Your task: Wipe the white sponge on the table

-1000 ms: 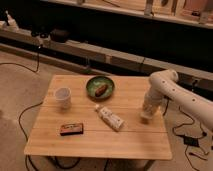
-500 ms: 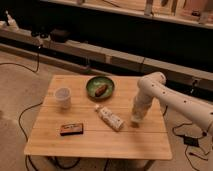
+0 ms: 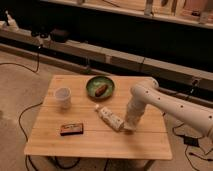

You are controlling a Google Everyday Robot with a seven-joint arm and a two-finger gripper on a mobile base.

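Tabletop [image 3: 100,144] is loaded near its far edge with a green bowl [image 3: 88,87], in which one brown oblong item [image 3: 101,90] is held. Below and right of the bowl, the jaws are positioned low over the white sponge [image 3: 128,129]; their opening cannot be told.

No readable text, even on the tube [image 3: 111,119]; tool [image 3: 128,128] low over the table [image 3: 75,145].

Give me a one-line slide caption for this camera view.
Gripper low over the wooden table beside the white tube, green bowl behind.
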